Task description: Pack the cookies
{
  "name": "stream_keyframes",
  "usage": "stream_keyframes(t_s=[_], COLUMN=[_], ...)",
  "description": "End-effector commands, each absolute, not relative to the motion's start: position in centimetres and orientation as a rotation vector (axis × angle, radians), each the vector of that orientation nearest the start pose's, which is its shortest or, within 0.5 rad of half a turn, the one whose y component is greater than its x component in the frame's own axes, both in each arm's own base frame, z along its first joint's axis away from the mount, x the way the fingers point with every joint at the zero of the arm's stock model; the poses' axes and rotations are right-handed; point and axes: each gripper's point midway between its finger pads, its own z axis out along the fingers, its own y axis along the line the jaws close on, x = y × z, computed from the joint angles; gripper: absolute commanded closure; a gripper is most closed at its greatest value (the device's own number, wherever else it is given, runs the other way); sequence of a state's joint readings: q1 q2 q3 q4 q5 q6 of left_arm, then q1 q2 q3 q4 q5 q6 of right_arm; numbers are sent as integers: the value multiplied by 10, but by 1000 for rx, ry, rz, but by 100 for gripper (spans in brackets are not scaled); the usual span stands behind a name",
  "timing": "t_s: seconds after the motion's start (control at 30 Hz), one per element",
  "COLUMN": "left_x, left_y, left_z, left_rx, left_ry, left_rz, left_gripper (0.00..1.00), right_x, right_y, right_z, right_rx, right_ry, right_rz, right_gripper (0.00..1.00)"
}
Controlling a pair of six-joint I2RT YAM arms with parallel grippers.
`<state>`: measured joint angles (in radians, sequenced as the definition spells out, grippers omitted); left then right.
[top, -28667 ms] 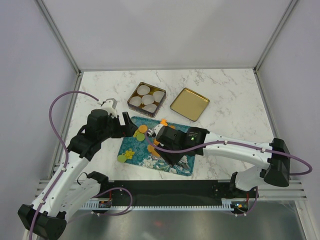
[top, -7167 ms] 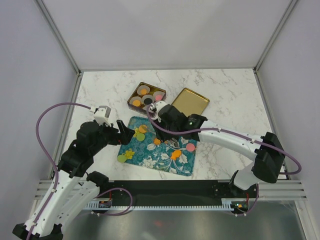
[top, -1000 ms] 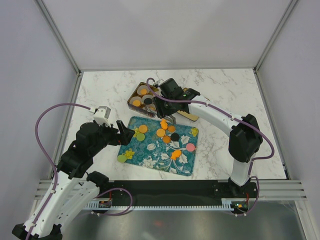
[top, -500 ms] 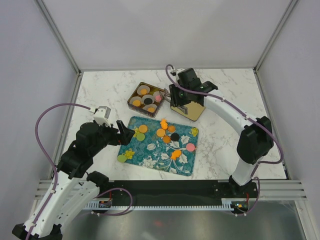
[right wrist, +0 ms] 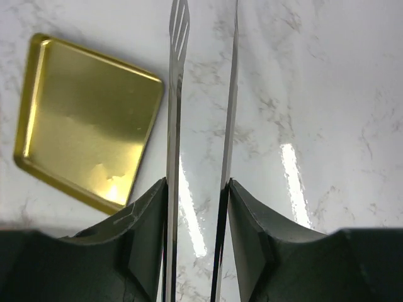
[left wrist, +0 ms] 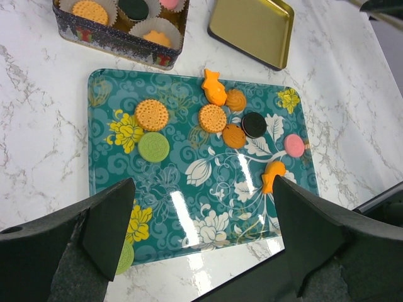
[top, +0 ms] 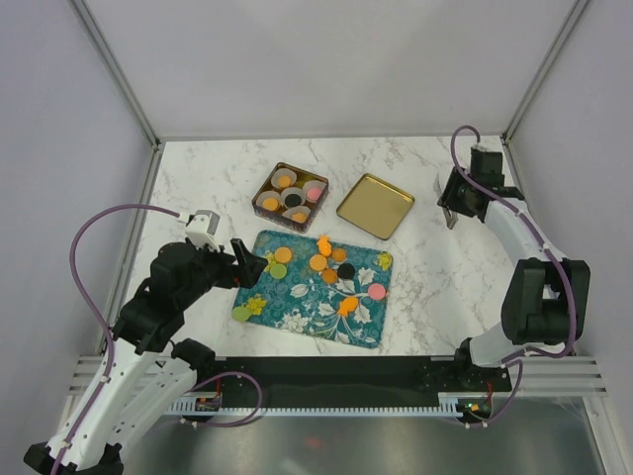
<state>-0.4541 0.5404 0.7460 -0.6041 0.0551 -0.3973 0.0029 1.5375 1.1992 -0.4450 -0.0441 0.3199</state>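
Several cookies (top: 317, 262), orange, black, pink and green, lie on a teal flowered tray (top: 297, 312); they also show in the left wrist view (left wrist: 151, 114). More cookies sit in white paper cups in the square tin (top: 290, 196). My left gripper (top: 247, 265) is open and empty above the tray's left edge (left wrist: 201, 251). My right gripper (top: 455, 203) is at the far right over bare table, partly open around metal tongs (right wrist: 176, 94) that hold nothing.
The gold tin lid (top: 375, 206) lies open side up right of the tin, and shows left of the tongs in the right wrist view (right wrist: 88, 119). The marble table is walled on three sides by white panels.
My right arm has swung from above the tin to the far right of the table, carrying the tongs. The left arm and the cookies on the tray have not moved.
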Motion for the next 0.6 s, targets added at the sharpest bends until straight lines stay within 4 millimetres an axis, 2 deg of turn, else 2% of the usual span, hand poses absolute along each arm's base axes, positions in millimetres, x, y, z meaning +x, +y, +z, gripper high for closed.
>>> stream_keyframes(t_s=[0.0, 0.03, 0.1, 0.13, 0.2, 0.3, 0.43, 0.57], left_x=[199, 198, 198, 197, 197, 196, 197, 197], left_y=[-130, -131, -132, -133, -134, -134, -135, -136], left_z=[233, 233, 234, 234, 235, 235, 233, 232], left_rx=[146, 150, 159, 162, 170, 173, 174, 178], left_ry=[1980, 1982, 1978, 1978, 1973, 1973, 1980, 1986], left_rz=[-618, -624, -630, -634, -639, -643, -643, -643], left_gripper=[2, 2, 2, 2, 2, 2, 2, 2], right_x=[419, 425, 421, 423, 416, 406, 397, 390], right_y=[-3, -8, -13, -20, -25, -30, -31, -31], right_z=[122, 120, 93, 88, 66, 50, 43, 49], right_rx=[528, 563, 610, 641, 678, 715, 718, 718], right_ry=[2266, 2230, 2266, 2246, 2270, 2280, 2295, 2298], right_rz=[214, 217, 190, 146, 106, 68, 53, 48], right_gripper=[50, 50, 49, 49, 46, 41, 34, 29])
